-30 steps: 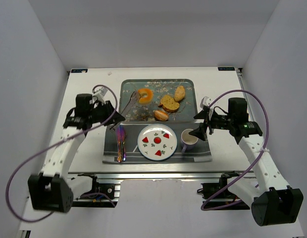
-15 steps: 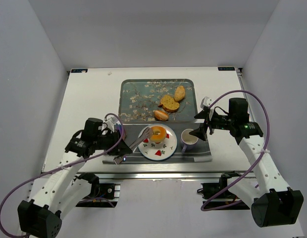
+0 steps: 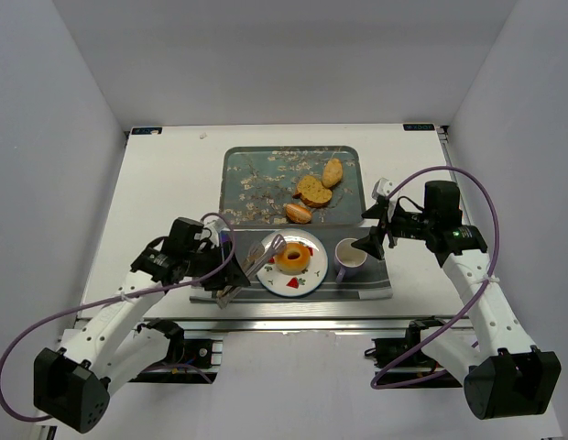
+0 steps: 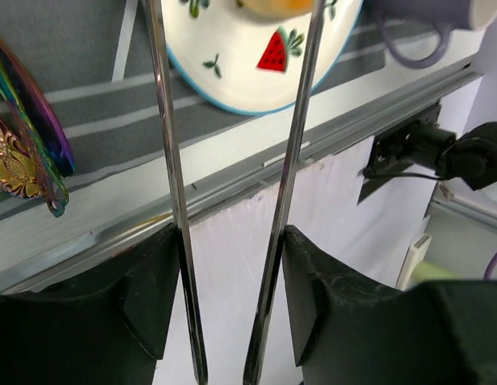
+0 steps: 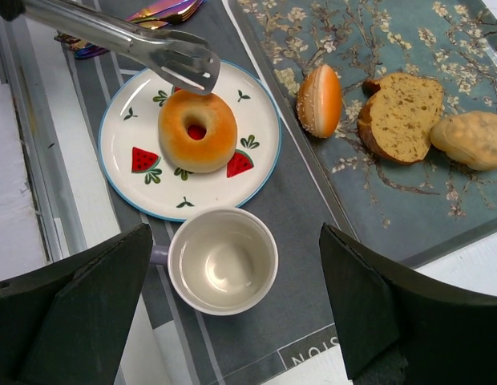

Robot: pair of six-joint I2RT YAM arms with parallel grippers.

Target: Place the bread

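Little bread (image 4: 272, 6) shows at left wrist; right wrist shows all.

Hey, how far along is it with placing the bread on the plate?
Mostly done, it looks like: the bagel lies flat on the watermelon plate, near its middle. In hand: the left gripper is part open around the tongs, whose tips are spread beside the bagel and seem clear of it. Probably left: draw the tongs away and set them down.
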